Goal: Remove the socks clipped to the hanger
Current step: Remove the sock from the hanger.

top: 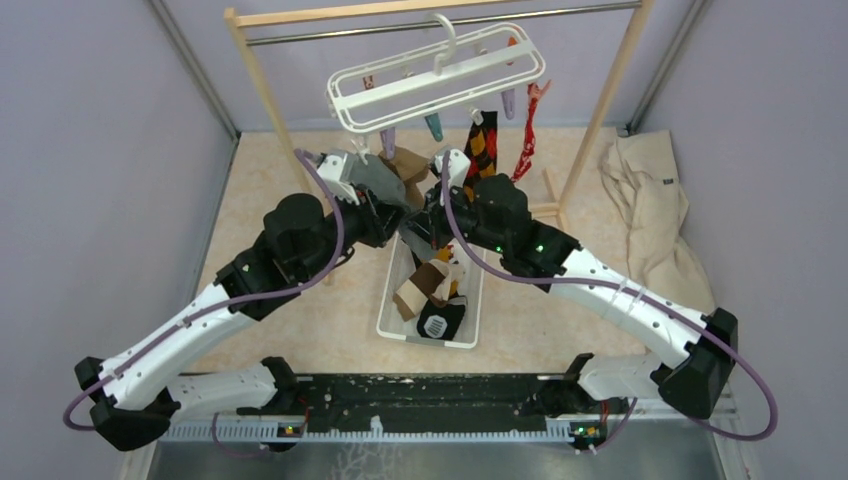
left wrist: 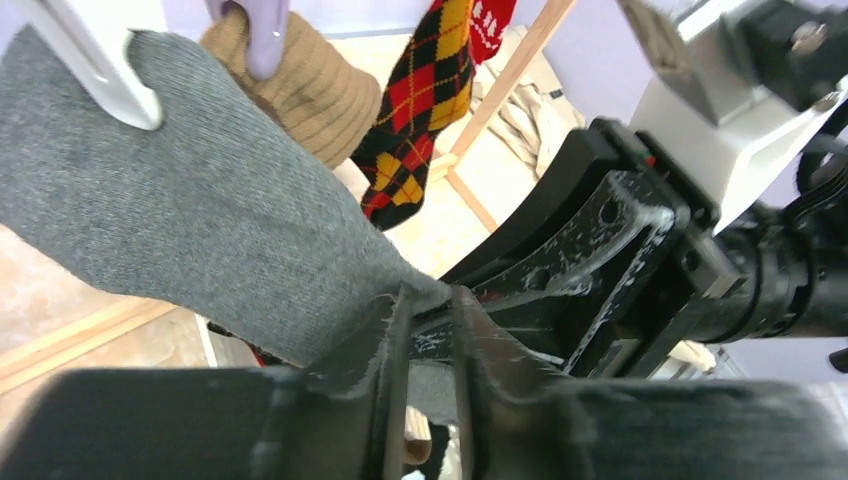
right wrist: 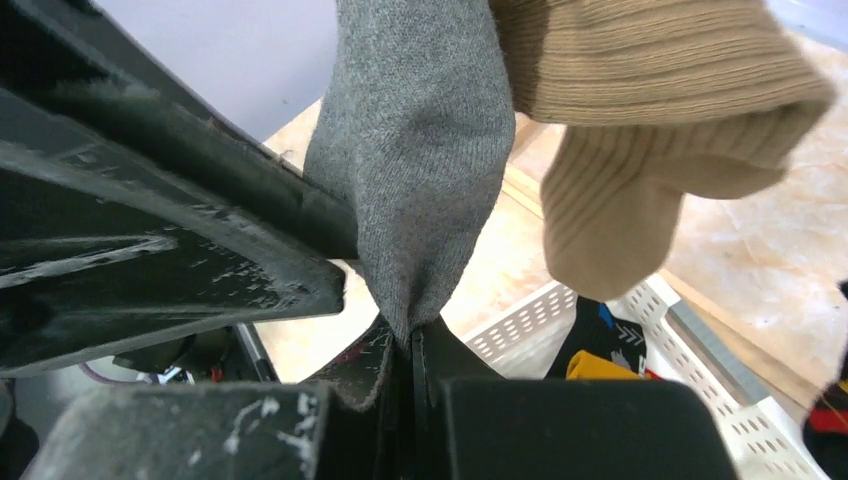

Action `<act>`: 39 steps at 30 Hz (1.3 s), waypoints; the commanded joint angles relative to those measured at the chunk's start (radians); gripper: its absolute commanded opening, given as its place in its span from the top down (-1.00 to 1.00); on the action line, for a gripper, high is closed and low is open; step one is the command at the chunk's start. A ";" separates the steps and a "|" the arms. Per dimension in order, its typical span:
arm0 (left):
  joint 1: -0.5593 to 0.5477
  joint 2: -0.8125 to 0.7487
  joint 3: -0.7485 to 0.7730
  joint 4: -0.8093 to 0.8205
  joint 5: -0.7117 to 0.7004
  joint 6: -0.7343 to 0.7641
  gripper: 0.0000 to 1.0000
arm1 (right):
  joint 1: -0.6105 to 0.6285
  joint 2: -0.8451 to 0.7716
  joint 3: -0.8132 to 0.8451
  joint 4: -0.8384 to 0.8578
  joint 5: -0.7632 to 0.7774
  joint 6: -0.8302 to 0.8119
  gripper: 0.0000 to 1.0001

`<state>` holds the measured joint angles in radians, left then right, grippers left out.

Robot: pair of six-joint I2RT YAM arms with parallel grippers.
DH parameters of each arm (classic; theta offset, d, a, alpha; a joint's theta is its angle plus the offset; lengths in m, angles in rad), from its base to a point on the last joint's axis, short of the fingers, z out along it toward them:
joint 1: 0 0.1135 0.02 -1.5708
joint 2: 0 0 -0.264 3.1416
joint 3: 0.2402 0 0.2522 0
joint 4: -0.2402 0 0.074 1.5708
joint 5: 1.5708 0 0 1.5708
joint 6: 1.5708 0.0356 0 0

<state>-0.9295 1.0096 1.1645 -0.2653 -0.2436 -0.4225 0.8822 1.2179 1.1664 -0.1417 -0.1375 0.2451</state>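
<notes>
right wrist: only right pincer (right wrist: pixel 412 345) pinches grey sock (right wrist: pixel 420 150).

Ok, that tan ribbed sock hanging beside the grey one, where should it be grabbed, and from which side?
Probably its rounded lower end, coming from below: the tan sock hangs free from a lilac clip, its top is pinned, and the grey sock crowds one side.

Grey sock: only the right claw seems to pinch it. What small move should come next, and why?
Probably a short downward tug: only the right gripper pinches the grey sock, whose top sits in a white clip.
</notes>
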 commanded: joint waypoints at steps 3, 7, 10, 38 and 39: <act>-0.006 -0.030 0.037 -0.055 -0.079 0.030 -0.26 | 0.018 -0.020 -0.020 0.040 -0.036 0.001 1.00; -0.005 -0.040 0.092 -0.172 -0.174 0.052 -0.98 | 0.017 -0.032 -0.023 0.014 -0.053 -0.002 1.00; -0.005 -0.076 0.116 -0.245 -0.248 0.056 -0.98 | 0.017 -0.034 -0.024 0.011 -0.077 0.005 1.00; -0.003 0.051 0.365 -0.332 -0.395 0.111 -0.98 | 0.263 0.042 0.075 -0.084 0.435 0.002 1.00; -0.003 0.058 0.371 -0.324 -0.390 0.111 -0.98 | 0.275 0.050 0.079 -0.084 0.463 0.003 1.00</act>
<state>-0.9298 1.0454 1.4799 -0.6285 -0.6521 -0.3202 1.1015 1.2404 1.1736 -0.2302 0.1188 0.2531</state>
